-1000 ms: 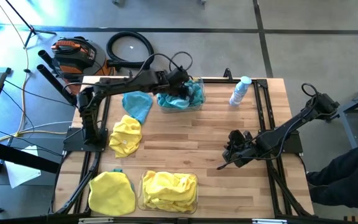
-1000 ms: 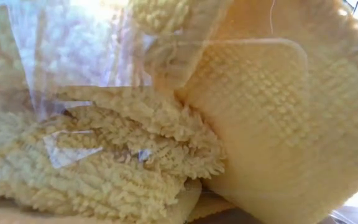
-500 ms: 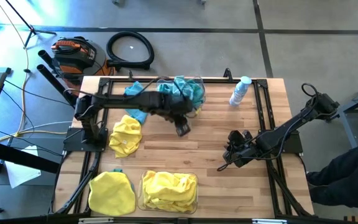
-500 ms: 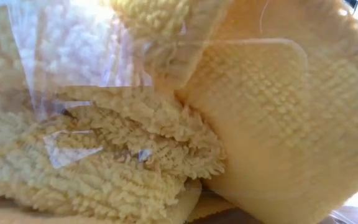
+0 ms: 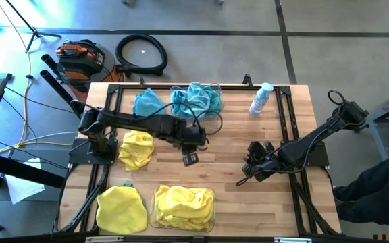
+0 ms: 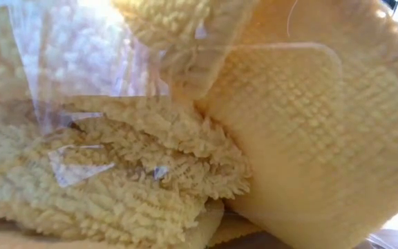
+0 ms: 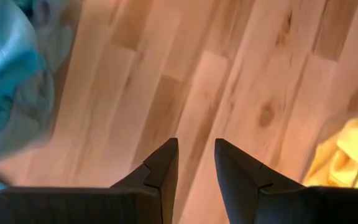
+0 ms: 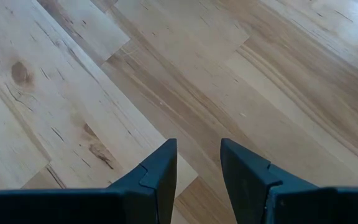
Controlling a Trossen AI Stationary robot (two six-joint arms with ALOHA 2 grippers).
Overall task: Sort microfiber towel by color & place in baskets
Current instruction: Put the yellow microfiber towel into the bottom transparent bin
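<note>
Teal microfiber towels (image 5: 196, 100) fill the clear basket (image 5: 217, 89) at the table's far edge, and one more teal towel (image 5: 147, 102) lies on the wood to its left. The near basket (image 5: 154, 214) holds yellow towels (image 5: 184, 204), which fill the low view (image 6: 137, 173). Two loose yellow towels (image 5: 136, 148) (image 5: 121, 209) lie flat on the table's left side. My left gripper (image 5: 190, 159) (image 7: 196, 144) hangs open over bare wood at the table's middle, with a teal towel (image 7: 5, 74) and a yellow towel (image 7: 347, 155) to either side. My right gripper (image 5: 248, 172) (image 8: 198, 143) waits open, low over the right half.
A small white-and-clear bottle (image 5: 261, 99) stands near the table's far right corner. Bare wood (image 5: 228, 202) lies open between the near basket and my right arm. Off the table, a hose and an orange tool lie on the floor behind the far edge.
My left gripper has swung away from the far basket of teal towels, toward the table's near edge, to a spot over the bare middle of the table. It carries nothing. My right arm has kept still.
</note>
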